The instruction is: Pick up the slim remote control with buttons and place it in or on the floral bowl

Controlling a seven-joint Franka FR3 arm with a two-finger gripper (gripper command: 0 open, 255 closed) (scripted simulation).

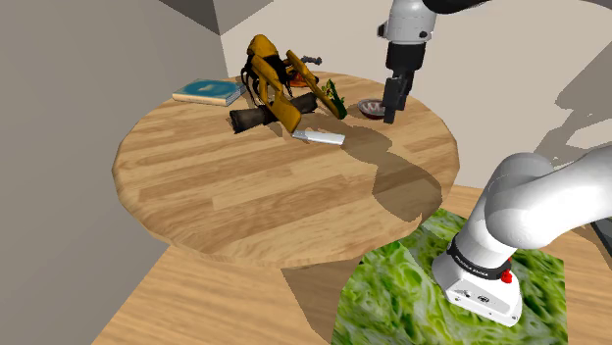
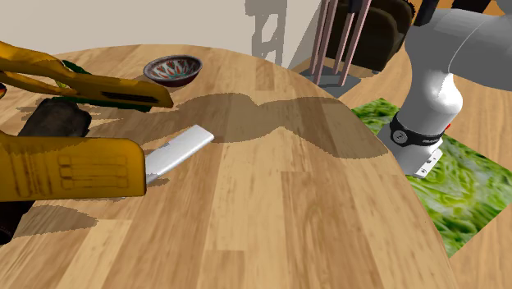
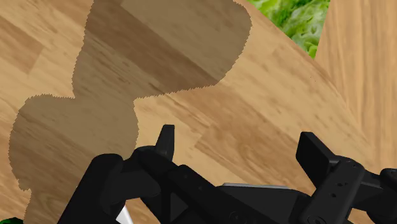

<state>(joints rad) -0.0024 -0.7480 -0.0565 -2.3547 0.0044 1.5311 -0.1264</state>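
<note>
Hovering wide open and empty beside the bowl (image 1: 372, 108), tool (image 1: 394, 111) apart from the remote control (image 1: 320, 136).

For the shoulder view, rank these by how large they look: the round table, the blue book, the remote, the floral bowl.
1. round table
2. blue book
3. remote and floral bowl: these look about alike, and the bowl lies farther from the camera, so they are left unranked.

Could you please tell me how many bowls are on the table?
1. In the shoulder view the bowl sits near the far edge of the table, just left of the open gripper and right of the remote. The yellow clutter might hide another.
</note>
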